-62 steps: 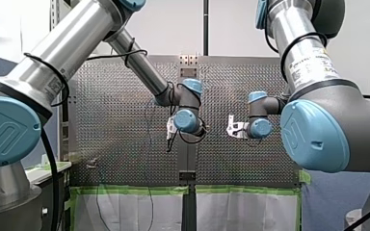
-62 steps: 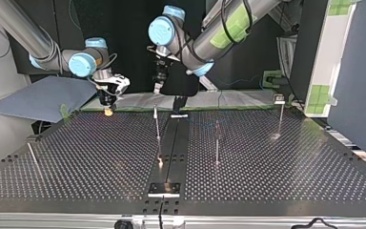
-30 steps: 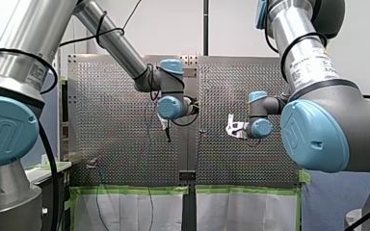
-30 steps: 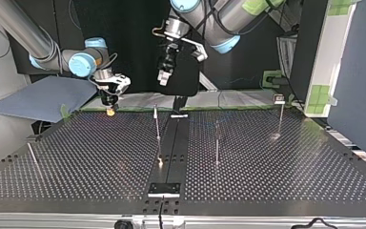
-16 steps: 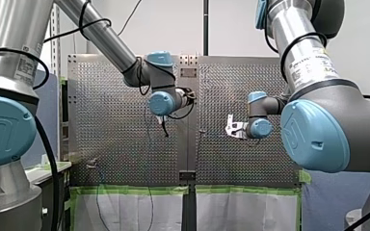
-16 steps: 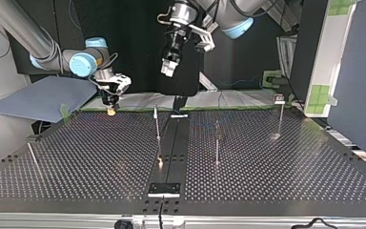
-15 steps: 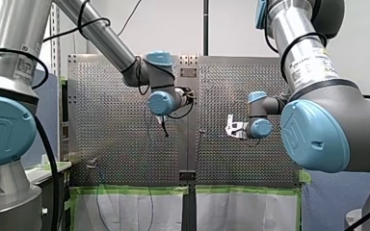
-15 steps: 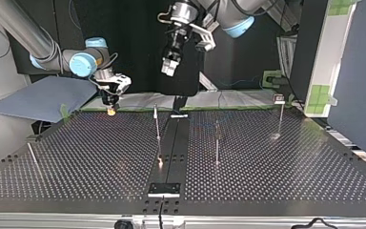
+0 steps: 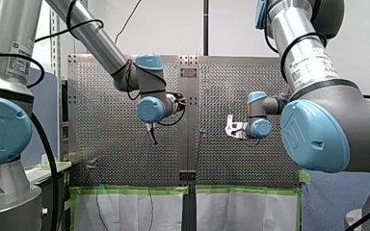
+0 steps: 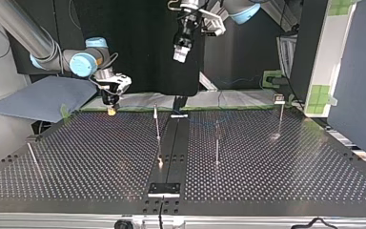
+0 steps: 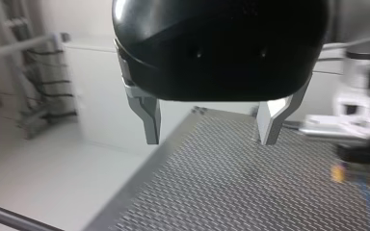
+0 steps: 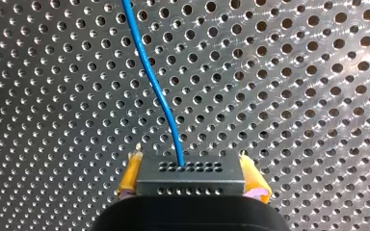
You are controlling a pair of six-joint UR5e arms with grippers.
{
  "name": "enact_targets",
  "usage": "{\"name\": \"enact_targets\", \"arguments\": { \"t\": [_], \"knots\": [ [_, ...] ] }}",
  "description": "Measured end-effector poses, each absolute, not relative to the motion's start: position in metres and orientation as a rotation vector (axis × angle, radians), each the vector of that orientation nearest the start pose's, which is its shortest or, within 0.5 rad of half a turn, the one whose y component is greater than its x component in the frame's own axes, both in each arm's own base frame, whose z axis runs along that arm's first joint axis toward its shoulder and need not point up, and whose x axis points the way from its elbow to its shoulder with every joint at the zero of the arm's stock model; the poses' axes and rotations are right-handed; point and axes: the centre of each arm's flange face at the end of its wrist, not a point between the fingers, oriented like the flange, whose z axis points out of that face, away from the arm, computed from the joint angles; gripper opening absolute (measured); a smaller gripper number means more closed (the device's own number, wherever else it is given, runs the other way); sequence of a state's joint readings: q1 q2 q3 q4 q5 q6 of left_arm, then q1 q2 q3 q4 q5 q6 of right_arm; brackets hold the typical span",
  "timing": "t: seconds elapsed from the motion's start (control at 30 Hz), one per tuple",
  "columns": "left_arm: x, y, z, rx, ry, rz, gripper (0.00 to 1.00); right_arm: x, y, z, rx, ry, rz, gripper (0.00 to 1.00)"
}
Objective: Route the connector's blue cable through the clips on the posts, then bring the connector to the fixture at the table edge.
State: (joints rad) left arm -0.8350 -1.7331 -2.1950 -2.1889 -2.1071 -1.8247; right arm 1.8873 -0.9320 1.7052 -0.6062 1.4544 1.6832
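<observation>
Noted perforated table [image 10: 276,171] filling the top view, with a dark strip [image 10: 171,143] down its middle and a small pale plate [image 10: 164,189] at the strip's near end. Logged my left arm [image 10: 240,12] entering at the top view's right and my right arm [image 10: 19,28] at its left, the latter reaching low toward the table's far edge. Counted four thin posts [image 10: 217,143] on the table: two either side of the strip, one toward the right by the far edge, one near the left edge and appearing to lean. Found left gripper [image 11: 211,126] well above the table, its metal fingers [image 11: 149,118] spread wide with only air between. Found right gripper [image 10: 110,107] low over the far edge at the top view's left, clamped on the connector [image 12: 191,175], a dark block with rows of small holes pinched between yellow pads [image 12: 131,174] on either side. Traced blue cable [image 12: 156,91] out of the connector's front face, curving gently away over the holes ahead of the gripper and lost past the wrist view's edge. Could not make out clips on the posts from across the table, nor any contact between cable and posts.
</observation>
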Motion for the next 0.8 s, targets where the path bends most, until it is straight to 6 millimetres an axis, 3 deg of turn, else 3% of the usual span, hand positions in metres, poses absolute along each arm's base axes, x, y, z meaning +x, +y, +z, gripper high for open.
{"name": "enact_targets", "arguments": {
  "t": [0.17,0.37,0.8],
  "knots": [
    [0.229,-0.375,0.189,-0.001,1.513,-0.471,0.99,0.328,-0.542,0.117,1.617,-1.19,1.497,0.0],
    [0.215,-0.36,0.168,0.021,1.563,-0.443,0.99,0.324,-0.551,0.134,1.582,-1.188,1.492,0.0],
    [0.182,-0.326,0.133,0.081,1.654,-0.396,0.99,0.314,-0.561,0.218,1.372,-1.184,1.532,0.0]
  ]
}}
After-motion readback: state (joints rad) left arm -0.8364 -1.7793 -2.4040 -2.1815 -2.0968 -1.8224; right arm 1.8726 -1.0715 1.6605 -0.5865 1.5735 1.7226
